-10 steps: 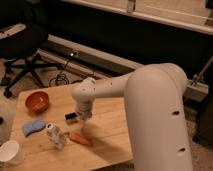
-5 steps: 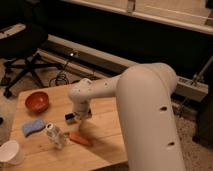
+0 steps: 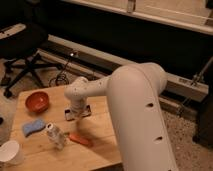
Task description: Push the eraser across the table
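The eraser [image 3: 85,109], a small black block, lies near the middle of the light wooden table [image 3: 102,145]. My gripper [image 3: 77,110] points straight down onto it and covers its middle, so only the block's dark ends show on either side. The gripper is shut, and whether it clasps the eraser or only presses on it does not show. My white arm [image 3: 135,105] reaches in from the right and fills the right half of the view.
A red bowl [image 3: 37,101] sits at the table's far left. A blue sponge [image 3: 32,127], a clear bottle [image 3: 56,135] and an orange carrot [image 3: 80,139] lie in front of the eraser. A white cup [image 3: 10,152] stands at the front left corner. An office chair [image 3: 25,45] is beyond the table.
The arm's large link has swung a little toward the left. The gripper stays down at the eraser, which has barely shifted.
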Controlling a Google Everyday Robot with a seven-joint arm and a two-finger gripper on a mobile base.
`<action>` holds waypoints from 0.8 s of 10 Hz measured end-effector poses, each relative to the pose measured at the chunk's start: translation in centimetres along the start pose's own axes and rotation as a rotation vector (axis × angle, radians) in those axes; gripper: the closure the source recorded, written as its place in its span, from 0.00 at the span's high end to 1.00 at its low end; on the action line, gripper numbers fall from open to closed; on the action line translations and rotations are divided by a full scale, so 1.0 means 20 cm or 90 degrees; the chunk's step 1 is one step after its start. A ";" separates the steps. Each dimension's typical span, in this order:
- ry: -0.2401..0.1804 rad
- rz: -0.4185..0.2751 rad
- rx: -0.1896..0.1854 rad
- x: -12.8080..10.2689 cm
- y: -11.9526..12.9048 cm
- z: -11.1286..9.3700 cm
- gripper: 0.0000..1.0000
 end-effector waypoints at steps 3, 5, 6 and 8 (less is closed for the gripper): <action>-0.005 0.002 0.025 -0.06 -0.10 -0.04 0.00; -0.003 0.003 0.031 -0.09 -0.15 -0.04 0.00; -0.005 0.002 0.034 -0.11 -0.16 -0.04 0.00; -0.006 0.001 0.035 -0.12 -0.16 -0.05 0.00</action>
